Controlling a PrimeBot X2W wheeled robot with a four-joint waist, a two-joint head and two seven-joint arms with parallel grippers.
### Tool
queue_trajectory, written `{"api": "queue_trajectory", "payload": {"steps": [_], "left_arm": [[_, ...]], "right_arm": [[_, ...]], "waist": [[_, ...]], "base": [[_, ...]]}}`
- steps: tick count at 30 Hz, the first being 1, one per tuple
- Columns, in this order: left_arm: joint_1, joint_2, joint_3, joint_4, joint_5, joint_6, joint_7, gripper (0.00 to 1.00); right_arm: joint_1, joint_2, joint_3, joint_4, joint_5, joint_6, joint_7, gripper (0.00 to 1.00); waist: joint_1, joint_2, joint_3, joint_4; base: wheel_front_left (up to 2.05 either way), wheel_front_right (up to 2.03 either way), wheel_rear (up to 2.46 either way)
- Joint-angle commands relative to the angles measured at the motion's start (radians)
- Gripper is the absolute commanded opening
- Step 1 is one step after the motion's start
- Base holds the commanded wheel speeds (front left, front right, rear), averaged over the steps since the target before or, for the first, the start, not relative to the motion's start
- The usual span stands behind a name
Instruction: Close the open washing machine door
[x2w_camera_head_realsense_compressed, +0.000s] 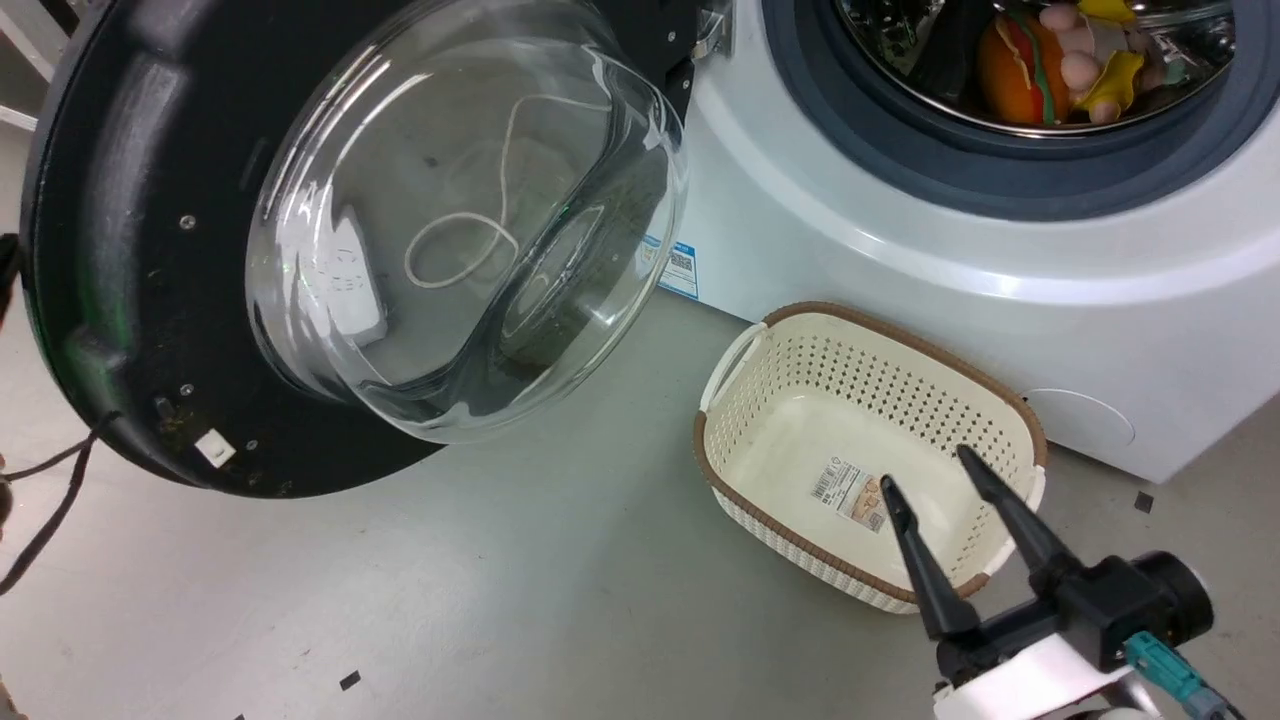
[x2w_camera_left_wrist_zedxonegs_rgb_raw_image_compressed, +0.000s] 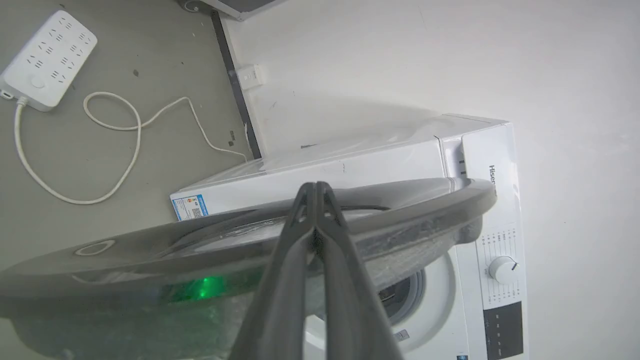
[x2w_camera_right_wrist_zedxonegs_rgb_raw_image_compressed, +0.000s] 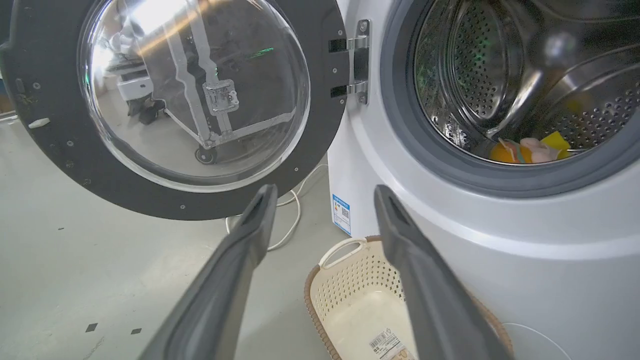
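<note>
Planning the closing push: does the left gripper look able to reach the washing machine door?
Probably yes: the left gripper, shut, points straight at the washing machine door rim, with nothing between them.

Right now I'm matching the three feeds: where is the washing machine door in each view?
Head view: washing machine door, upper left, glass bowl bulging toward the camera.
Left wrist view: the door edge-on, a grey band across the lower half, behind the left gripper.
Right wrist view: the door, upper left, hinge at its right.
Shared landmark: blue-and-white label on the machine's side.

washing machine door (x2w_camera_head_realsense_compressed: 140, 250) top cropped by frame edge
</note>
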Motion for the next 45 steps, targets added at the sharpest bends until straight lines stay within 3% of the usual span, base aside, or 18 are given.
{"api": "queue_trajectory", "payload": {"steps": [1,16,26,31,35,41,45], "left_arm": [[0.009,-0.006,0.015,-0.012,-0.045,-0.008,0.036,0.00],[0.221,-0.148,-0.070,-0.185,-0.123,0.008,0.229,0.00],[0.448,-0.263,-0.167,-0.328,-0.160,0.008,0.272,0.00],[0.533,-0.275,-0.267,-0.375,-0.220,0.015,0.214,0.00],[0.611,-0.275,-0.440,-0.376,-0.322,-0.020,0.060,0.00],[0.626,-0.276,-0.564,-0.338,-0.356,-0.074,-0.077,0.00],[0.604,-0.276,-0.654,-0.295,-0.400,-0.122,-0.164,0.00]], "right_arm": [[-0.016,-0.005,-0.005,-0.003,0.008,-0.001,-0.011,1.00],[0.013,0.020,-0.063,0.011,0.006,-0.001,-0.011,1.00],[0.059,0.054,-0.096,0.021,-0.001,-0.001,-0.011,1.00],[0.069,0.059,-0.113,0.017,-0.012,-0.001,-0.011,1.00],[0.065,0.062,-0.132,0.019,-0.024,-0.001,-0.011,1.00],[0.056,0.065,-0.158,0.025,-0.032,-0.001,-0.011,1.00],[0.040,0.072,-0.219,0.031,-0.034,-0.001,-0.004,1.00]], "waist": [[0.0000,0.0000,-0.003,0.004],[0.0000,0.0000,-0.096,-0.021],[0.0000,0.0000,-0.188,-0.083],[0.0000,0.0000,-0.191,-0.121],[0.0000,0.0000,-0.171,-0.189],[0.0000,0.0000,-0.139,-0.272],[0.0000,0.0000,-0.091,-0.369]], "base": [[0.00,0.00,0.00],[0.00,0.00,0.00],[0.00,0.00,0.00],[0.00,0.00,0.00],[0.00,0.00,0.00],[0.00,0.00,0.00],[0.00,0.00,0.00]]}}
